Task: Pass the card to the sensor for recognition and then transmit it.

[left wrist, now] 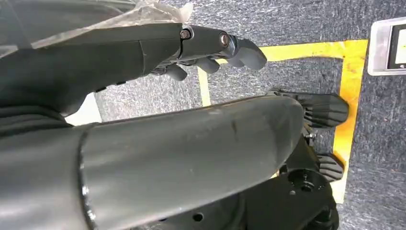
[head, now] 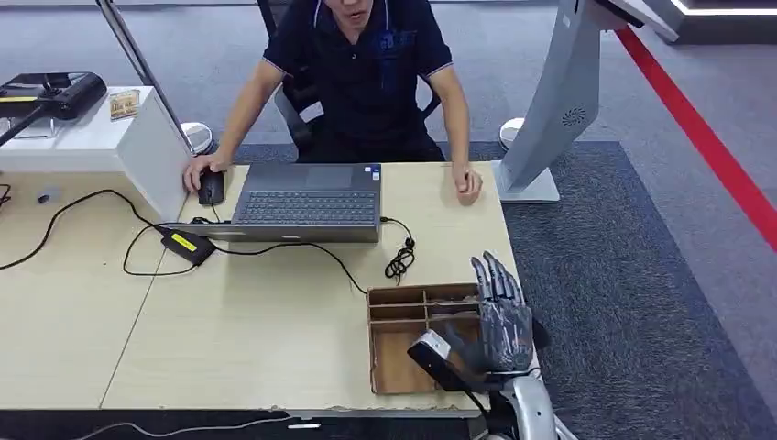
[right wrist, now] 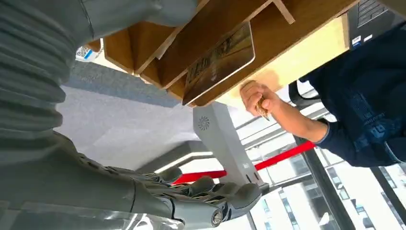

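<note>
One card [right wrist: 218,62] stands in the wooden tray [head: 389,353]: thin, stiff, probably slick. My empty, spread right hand [head: 502,316] should pinch its exposed edge.

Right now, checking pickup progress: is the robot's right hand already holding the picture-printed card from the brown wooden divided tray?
No; the card lies in the tray, the right hand open above.

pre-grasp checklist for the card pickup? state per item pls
1. Card located: ok, standing in the wooden organizer.
2. Right hand empty, fingers spread: ok, raised over the organizer.
3. Right hand touching card: not ok, not yet.
4. Left hand clear of the desk: ok, hanging over the floor.
5. Person's hand clear of organizer: ok, resting at the far desk edge.
6. Sensor location: cannot tell.
</note>
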